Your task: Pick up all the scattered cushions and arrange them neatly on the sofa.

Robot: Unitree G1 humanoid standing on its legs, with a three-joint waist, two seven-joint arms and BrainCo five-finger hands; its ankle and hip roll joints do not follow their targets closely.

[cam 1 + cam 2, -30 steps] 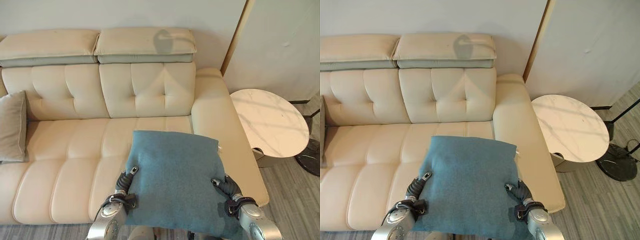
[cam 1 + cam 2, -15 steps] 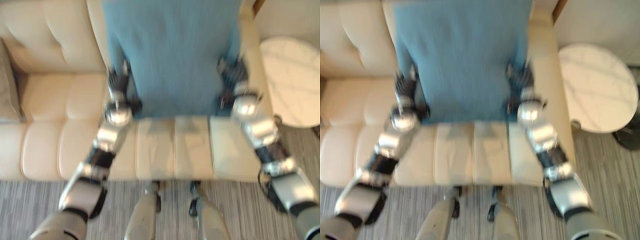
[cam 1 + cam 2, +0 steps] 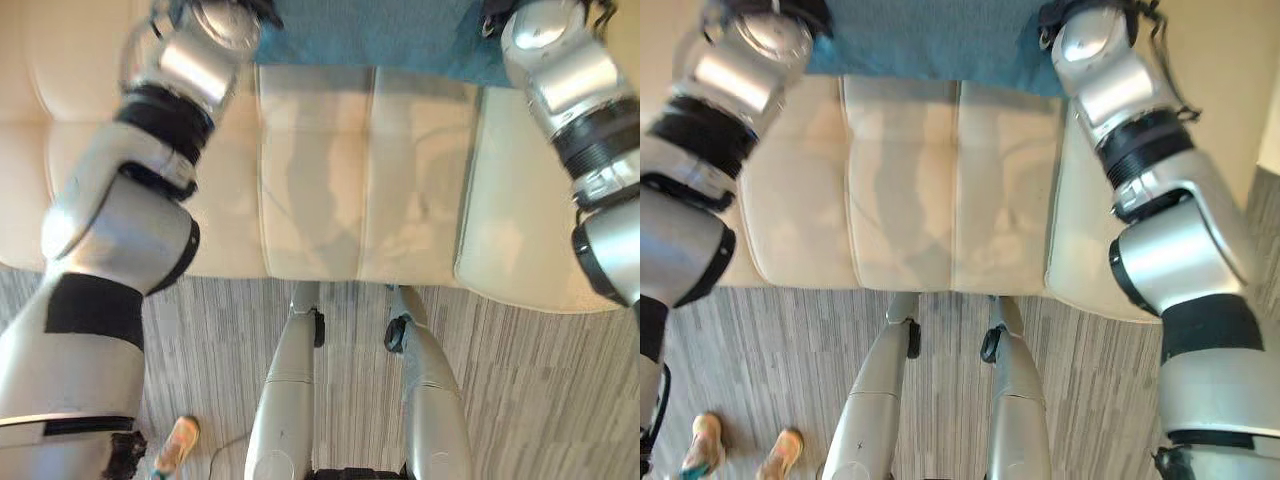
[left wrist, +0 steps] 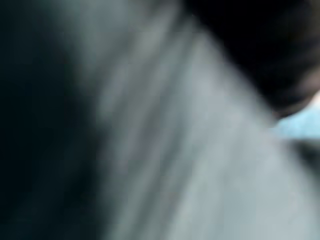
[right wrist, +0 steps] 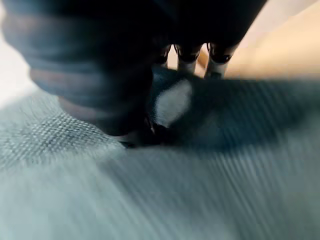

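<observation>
Showing the blue cushion held up between both hands above the cream sofa seat, back from its front edge.
Both arms reach to the cushion's two sides. The right robot hand rests against the cushion fabric, its fingers partly hidden, so its grip cannot be told; the left robot hand's state cannot be told either. A person's shoes stand on the striped floor.
</observation>
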